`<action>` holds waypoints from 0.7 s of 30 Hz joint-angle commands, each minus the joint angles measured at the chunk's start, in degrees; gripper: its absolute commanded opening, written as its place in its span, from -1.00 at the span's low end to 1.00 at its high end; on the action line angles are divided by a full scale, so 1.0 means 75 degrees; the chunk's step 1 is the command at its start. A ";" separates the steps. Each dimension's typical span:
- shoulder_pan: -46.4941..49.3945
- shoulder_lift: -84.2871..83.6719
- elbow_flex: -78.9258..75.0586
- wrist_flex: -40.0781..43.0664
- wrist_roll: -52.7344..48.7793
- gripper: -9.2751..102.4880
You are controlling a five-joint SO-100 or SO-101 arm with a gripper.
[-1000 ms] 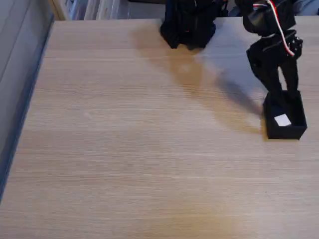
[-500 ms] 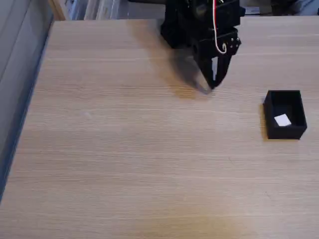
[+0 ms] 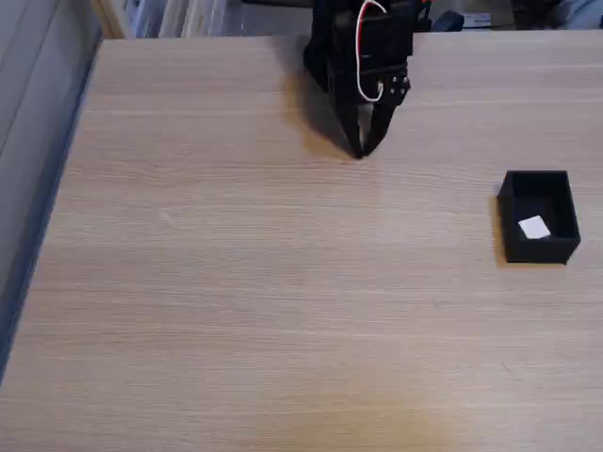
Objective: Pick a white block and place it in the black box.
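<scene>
Fixed view: block lies inside box at table's right side, well apart from gripper. Gripper near arm base at far edge, fingers together at tips, holding nothing. Block looks light, rigid, matte, not slippery; best hold would be across two opposite flat faces. Placement looks done.

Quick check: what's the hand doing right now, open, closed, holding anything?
Hand: closed, fingertips together, holding nothing. The white block lies in the black box.
</scene>
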 commanded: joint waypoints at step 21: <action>0.0188 0.0902 0.0141 0.0469 0.0152 -0.83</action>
